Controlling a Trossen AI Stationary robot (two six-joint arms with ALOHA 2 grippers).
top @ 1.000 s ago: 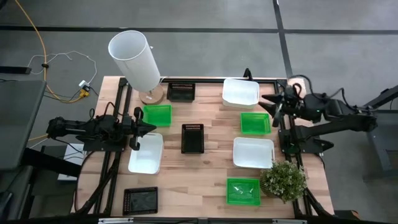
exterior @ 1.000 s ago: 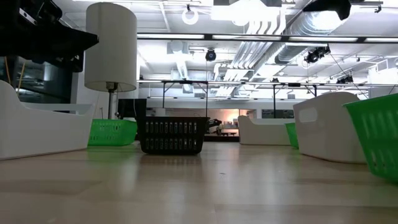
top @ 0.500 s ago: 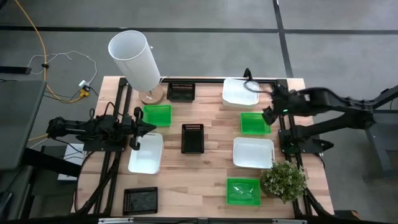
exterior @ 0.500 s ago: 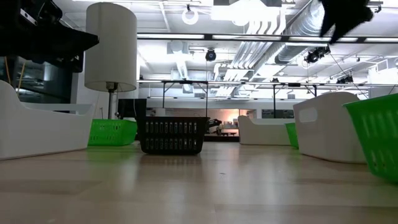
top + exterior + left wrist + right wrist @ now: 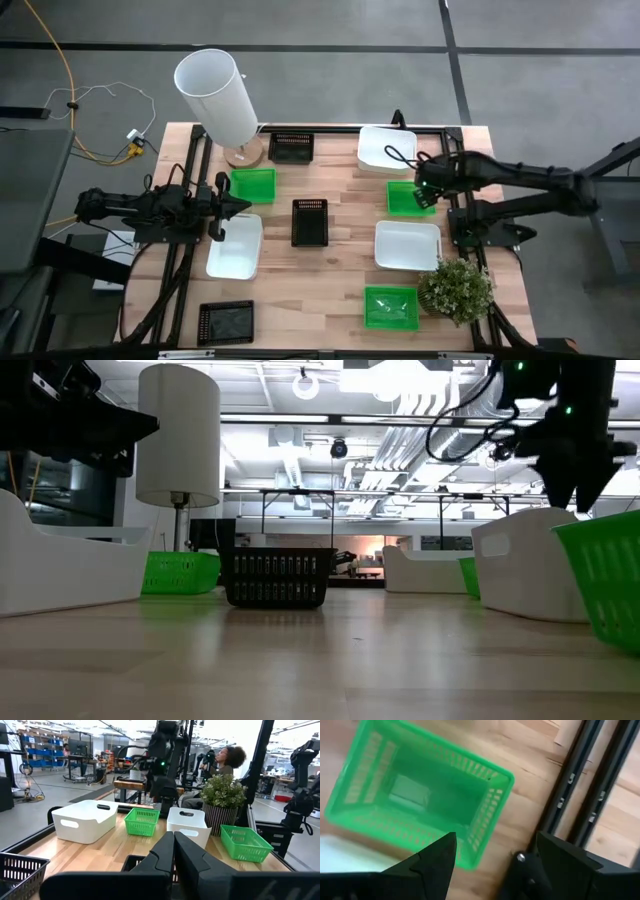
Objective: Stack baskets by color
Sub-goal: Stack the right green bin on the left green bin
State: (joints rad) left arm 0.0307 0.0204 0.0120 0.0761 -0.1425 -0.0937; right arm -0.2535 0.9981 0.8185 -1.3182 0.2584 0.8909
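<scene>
Green, white and black baskets stand apart, each on its base, on the wooden table. My right gripper (image 5: pixel 422 186) hangs open and points down over the right rim of the green basket (image 5: pixel 409 198) at the table's right. In the right wrist view its fingers straddle that basket's (image 5: pixel 420 795) edge from above without touching it. In the low view this gripper (image 5: pixel 578 495) is high above the table. My left gripper (image 5: pixel 236 207) stays shut and level at the left edge, above the white basket (image 5: pixel 235 247) and beside another green basket (image 5: pixel 252 184).
A tall white cylinder (image 5: pixel 217 92) stands at the far left and a potted plant (image 5: pixel 456 289) at the near right. A black basket (image 5: pixel 309 221) sits mid-table. Black frame rails (image 5: pixel 580 795) run along the right edge, close to my right gripper. A person (image 5: pixel 226 762) sits beyond the table.
My right gripper has moved a little toward the table's near side, come down, and tipped from level to pointing down over the right green basket. No basket has moved.
</scene>
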